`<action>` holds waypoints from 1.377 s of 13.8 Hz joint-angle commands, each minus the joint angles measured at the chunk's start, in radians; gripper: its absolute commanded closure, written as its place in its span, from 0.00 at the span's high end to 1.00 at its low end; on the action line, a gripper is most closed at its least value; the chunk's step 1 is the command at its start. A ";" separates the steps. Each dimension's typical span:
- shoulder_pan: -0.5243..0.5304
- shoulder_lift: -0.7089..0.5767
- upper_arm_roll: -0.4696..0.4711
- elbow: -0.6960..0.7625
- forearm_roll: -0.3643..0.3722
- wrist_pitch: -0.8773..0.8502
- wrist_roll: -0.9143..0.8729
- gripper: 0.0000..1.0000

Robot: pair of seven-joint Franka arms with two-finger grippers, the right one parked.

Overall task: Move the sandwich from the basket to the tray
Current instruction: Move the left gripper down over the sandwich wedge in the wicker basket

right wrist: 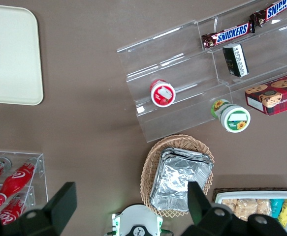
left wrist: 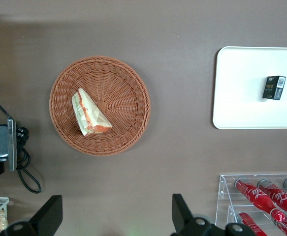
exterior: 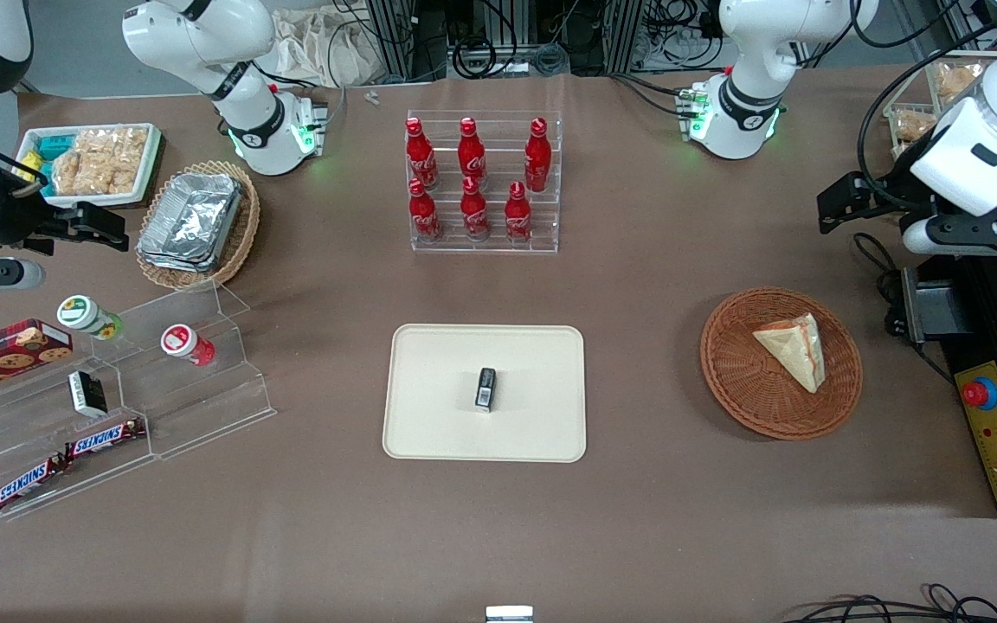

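While tool (left wrist: 116, 216) hovers spread wide, holding nothing | sandwich (left wrist: 90, 113) lies in basket (left wrist: 128, 93) | tray (left wrist: 241, 88) apart.

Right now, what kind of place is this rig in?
Likely a robotics lab staged as a snack shop: bottle rack, Snickers bars, e-stop box. Open gripper hangs above the table, sandwich in basket.

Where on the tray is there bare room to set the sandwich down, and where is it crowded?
The tray is bare all around the small black box near its middle; that spot is taken. The sandwich lies in the basket. The hand hangs open above the table beside the basket.
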State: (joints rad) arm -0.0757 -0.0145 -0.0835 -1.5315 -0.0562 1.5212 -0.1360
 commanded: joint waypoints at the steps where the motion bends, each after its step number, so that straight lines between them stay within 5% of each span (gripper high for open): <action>1: -0.021 0.016 0.008 0.042 0.036 -0.033 0.001 1.00; 7: 0.031 0.031 0.024 -0.108 0.045 0.069 -0.230 1.00; 14: 0.079 0.063 0.048 -0.600 0.045 0.684 -0.405 1.00; 19: 0.079 0.195 0.097 -0.667 0.050 0.878 -0.407 1.00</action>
State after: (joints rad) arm 0.0072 0.1570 -0.0095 -2.1966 -0.0214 2.3691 -0.5199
